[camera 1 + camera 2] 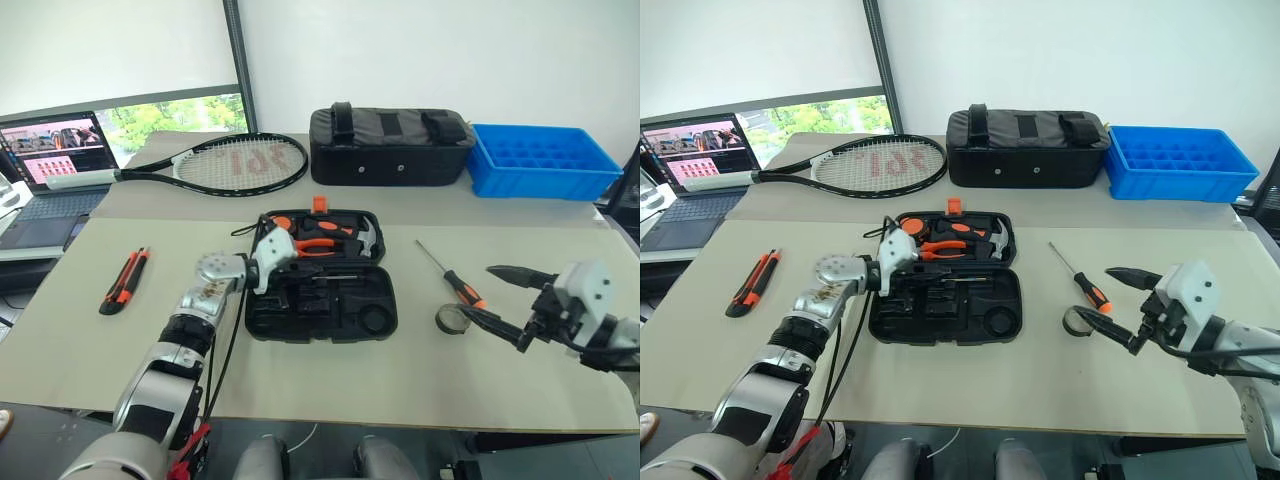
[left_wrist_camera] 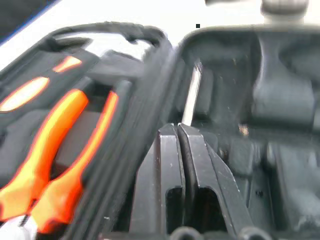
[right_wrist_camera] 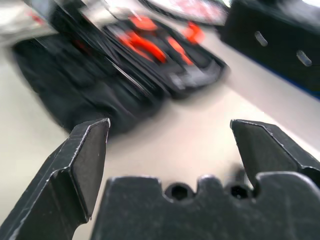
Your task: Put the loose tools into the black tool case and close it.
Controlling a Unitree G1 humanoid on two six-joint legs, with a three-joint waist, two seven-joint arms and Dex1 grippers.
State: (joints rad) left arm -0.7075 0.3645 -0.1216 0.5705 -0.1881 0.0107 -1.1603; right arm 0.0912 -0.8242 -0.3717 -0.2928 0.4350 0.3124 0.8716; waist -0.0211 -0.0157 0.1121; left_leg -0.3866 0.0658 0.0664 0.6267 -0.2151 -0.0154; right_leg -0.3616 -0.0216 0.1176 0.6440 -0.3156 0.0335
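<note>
Two loose tools lie at about three o'clock from the open black tool case on the counter: an orange-and-black-handled screwdriver and, just beside its handle end, a small dark tape roll. Well apart at nine o'clock from the case lies the black-and-orange utility knife.

The case sits near the middle of the counter, lid laid flat toward twelve o'clock; orange-handled pliers and a hammer sit in the lid half. A thin metal shaft lies in a slot of the near half.

Left gripper reaches into the case from its nine o'clock side, its jaws pressed nearly together with nothing seen between them, the tips just by that metal shaft. Right gripper hovers at three o'clock of the tape roll, jaws spread wide and empty, pointing toward the case.

Beyond the case, at twelve o'clock, are a tennis racket, a black fabric bag and a blue tray; a laptop stands at ten o'clock.
</note>
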